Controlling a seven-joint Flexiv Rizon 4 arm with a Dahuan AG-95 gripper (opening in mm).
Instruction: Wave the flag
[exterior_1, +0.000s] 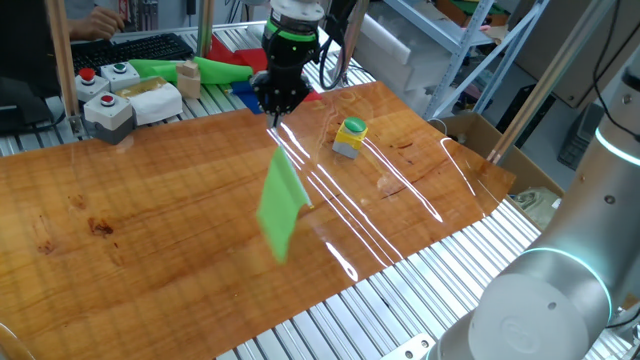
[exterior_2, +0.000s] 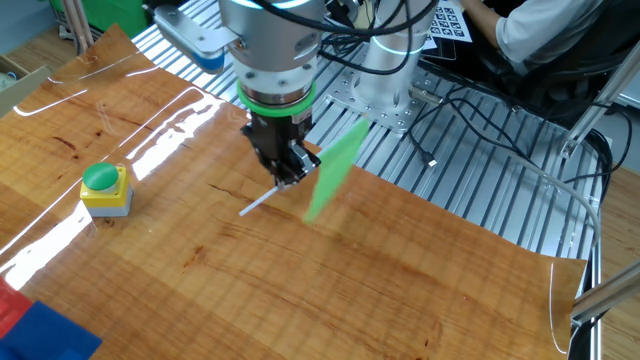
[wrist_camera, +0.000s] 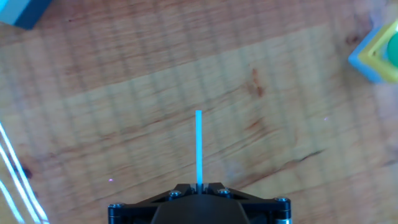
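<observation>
In one fixed view, the gripper (exterior_1: 277, 103) is hanging above the far part of the wooden tabletop (exterior_1: 150, 220), and the flag (exterior_1: 280, 205) is hanging below and in front of it. The thin stick is running up from the green sheet to the jaws, which are closing together on its upper end. The sheet looks blurred and is floating clear of the tabletop. A yellow box with a green button (exterior_1: 350, 137) is sitting on the tabletop near the gripper, well apart from the flag.

In the other fixed view, the gripper (exterior_2: 287, 168) is pinching the stick partway along; the white end is sticking out to one side of the jaws, and the flag (exterior_2: 335, 170) sheet is standing out on the opposite side, tilted and off the tabletop (exterior_2: 400, 280). The button box (exterior_2: 104, 190) is resting well away.

In the hand view, the gripper (wrist_camera: 199, 186) is clamping the stick, which is showing edge-on as 1 thin pale line running straight out from between the jaws over the tabletop (wrist_camera: 124, 93). The green sheet cannot be made out here.
</observation>
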